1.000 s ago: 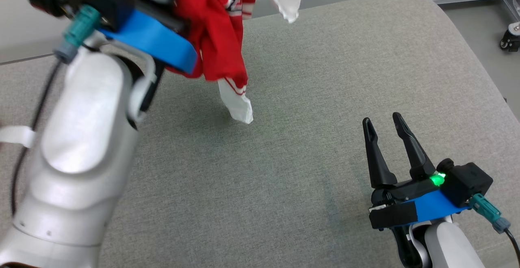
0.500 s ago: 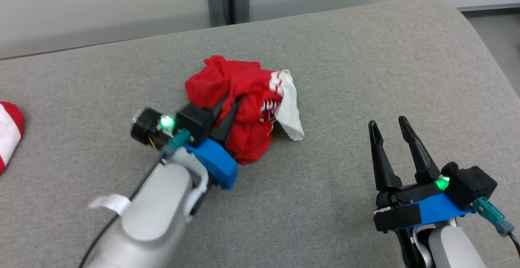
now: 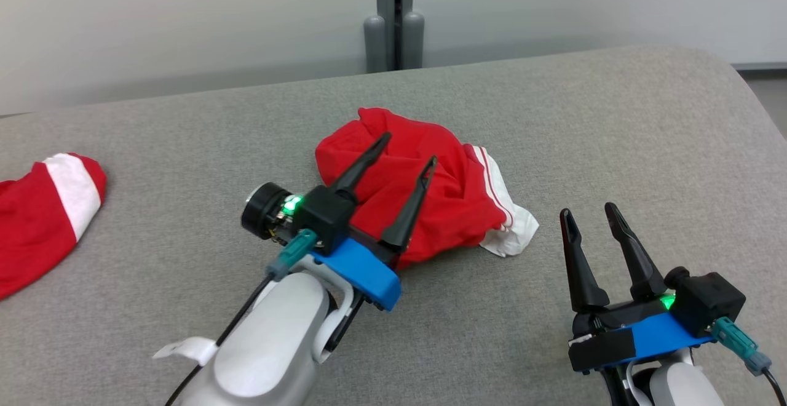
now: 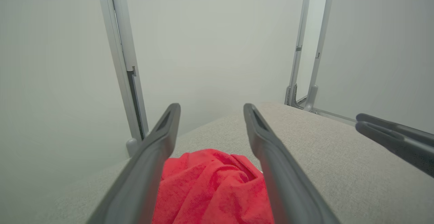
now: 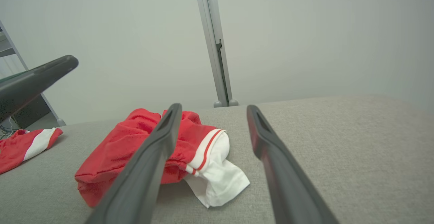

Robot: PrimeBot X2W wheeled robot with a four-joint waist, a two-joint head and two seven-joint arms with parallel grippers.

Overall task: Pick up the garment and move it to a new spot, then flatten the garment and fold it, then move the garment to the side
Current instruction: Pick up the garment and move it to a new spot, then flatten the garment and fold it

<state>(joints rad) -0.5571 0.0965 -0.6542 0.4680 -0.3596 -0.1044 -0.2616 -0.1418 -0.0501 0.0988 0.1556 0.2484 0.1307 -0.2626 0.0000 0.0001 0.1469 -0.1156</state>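
Note:
The garment (image 3: 455,197) is a red top with white striped sleeve ends, lying crumpled in a heap at the middle of the grey cushioned surface (image 3: 553,117). My left gripper (image 3: 409,149) hovers just over its near side, open, with nothing between the fingers; the left wrist view shows the red cloth (image 4: 210,183) below the spread fingers. My right gripper (image 3: 588,211) stands open to the right of the heap, apart from it. In the right wrist view the garment (image 5: 135,146) lies ahead to the left, its white sleeve (image 5: 220,180) nearest.
A second red and white garment (image 3: 43,227) lies at the far left of the surface. A grey post (image 3: 396,24) stands behind the back edge against a pale wall. The surface curves down at its right edge (image 3: 756,104).
The garment hung from my raised left gripper, then came down onto the surface. The left gripper has now opened and let it go. The head camera has tilted too.

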